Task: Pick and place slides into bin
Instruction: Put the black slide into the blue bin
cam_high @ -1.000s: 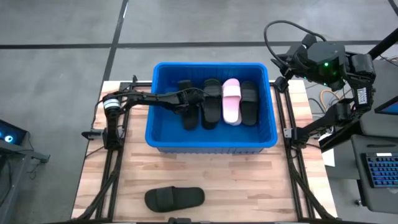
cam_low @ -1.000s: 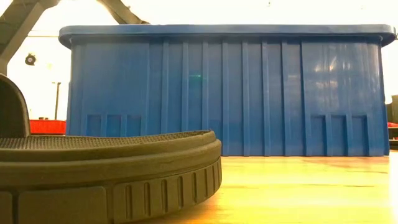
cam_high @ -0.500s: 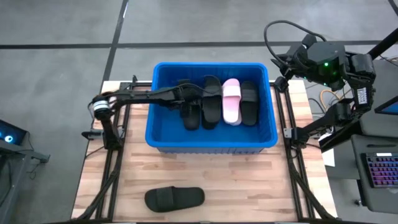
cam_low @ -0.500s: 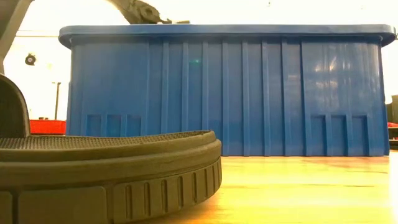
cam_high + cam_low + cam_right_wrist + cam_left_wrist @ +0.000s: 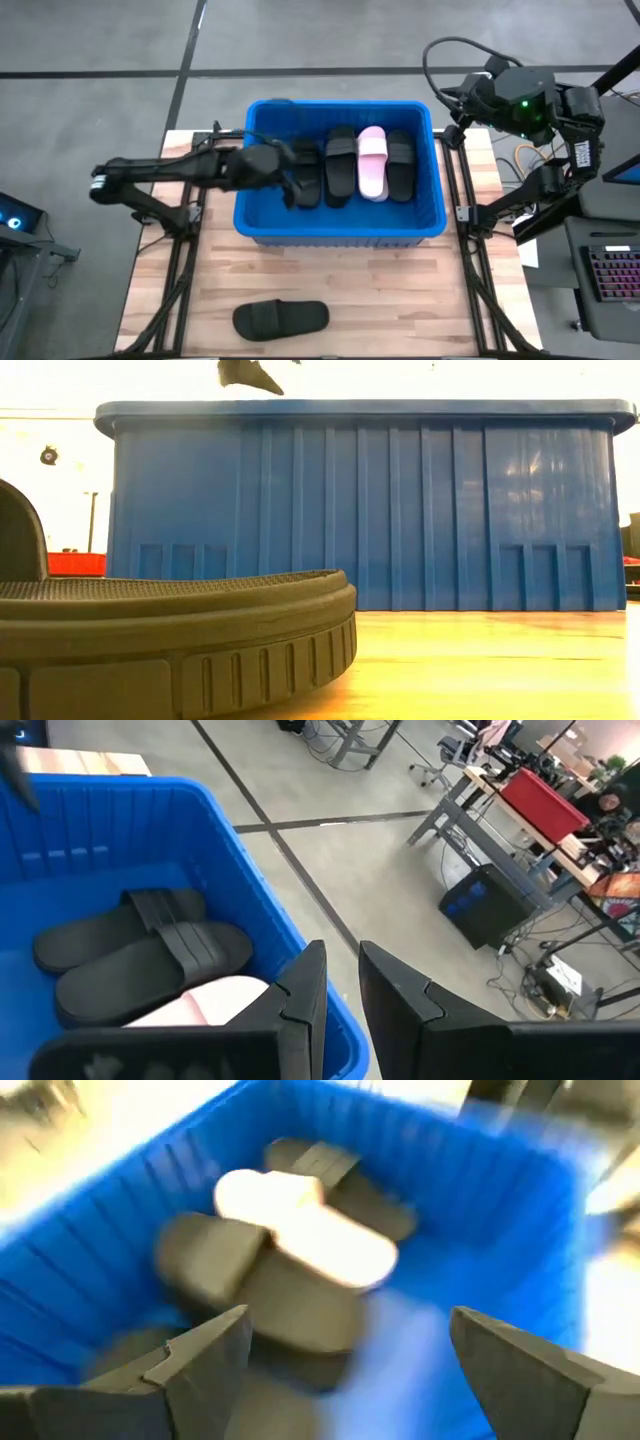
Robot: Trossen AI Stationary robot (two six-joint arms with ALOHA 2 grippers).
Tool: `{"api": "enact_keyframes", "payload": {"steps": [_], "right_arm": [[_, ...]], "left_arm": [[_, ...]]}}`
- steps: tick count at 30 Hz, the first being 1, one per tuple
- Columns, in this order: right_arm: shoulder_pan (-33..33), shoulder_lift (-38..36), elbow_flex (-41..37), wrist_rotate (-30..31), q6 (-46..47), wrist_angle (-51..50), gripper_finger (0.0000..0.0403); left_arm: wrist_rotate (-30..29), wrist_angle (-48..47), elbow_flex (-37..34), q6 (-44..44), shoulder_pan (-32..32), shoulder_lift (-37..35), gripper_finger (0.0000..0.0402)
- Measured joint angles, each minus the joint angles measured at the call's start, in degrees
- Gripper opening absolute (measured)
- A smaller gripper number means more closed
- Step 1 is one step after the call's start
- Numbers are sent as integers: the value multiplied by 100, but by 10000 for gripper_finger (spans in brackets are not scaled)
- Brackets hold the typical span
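The blue bin [image 5: 340,225] stands on the far half of the table. Several slides lie side by side on its floor: three black ones [image 5: 341,168] and a pink one [image 5: 373,162], which also shows in the left wrist view [image 5: 310,1230]. Another black slide [image 5: 280,319] lies sole down on the table near the front edge, close to the low camera [image 5: 170,630]. My left gripper [image 5: 292,178] hangs open above the bin's left part, over the leftmost black slide [image 5: 306,188], with nothing between its fingers [image 5: 350,1320]. My right gripper [image 5: 342,982] waits shut, raised by the bin's far right corner.
Bare wooden table top [image 5: 400,300] lies between the bin and the front edge, right of the loose slide. The right arm's body [image 5: 525,105] stands beyond the table's far right corner. Metal frame rails [image 5: 180,270] run along both sides.
My left gripper has risen out of the bin and rolled about its own line. The arm now reaches in higher and flatter. The slides in the bin lie as before.
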Motion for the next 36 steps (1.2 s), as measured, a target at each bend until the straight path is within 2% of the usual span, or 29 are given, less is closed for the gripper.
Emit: {"api": "enact_keyframes", "payload": {"steps": [4, 9, 13, 16, 22, 27, 32, 36], "right_arm": [[0, 21, 1, 1, -46, 3, 54], [0, 64, 1, -1, -123, 1, 54], [0, 110, 1, -1, -184, 3, 54], [-1, 136, 1, 0, -366, 3, 54], [0, 184, -5, -1, -424, 6, 54], [0, 192, -10, -1, -492, 3, 54], [0, 192, -10, -1, -488, 3, 54], [-1, 192, -10, -1, -482, 3, 54]], "left_arm": [[92, 26, 127, -2153, -657, -255, 325], [129, 44, 411, -3885, -1647, -119, 325], [135, -314, 758, -5208, -2278, 408, 325], [152, -1087, 1125, -6245, -2632, 953, 324], [785, -2520, 1860, -8076, -2991, 2098, 324], [2048, -3283, 2332, -8830, -3110, 2980, 324], [2590, -3904, 2746, -9406, -3254, 3562, 324], [3070, -4133, 2810, -9817, -3367, 3881, 324]]}}
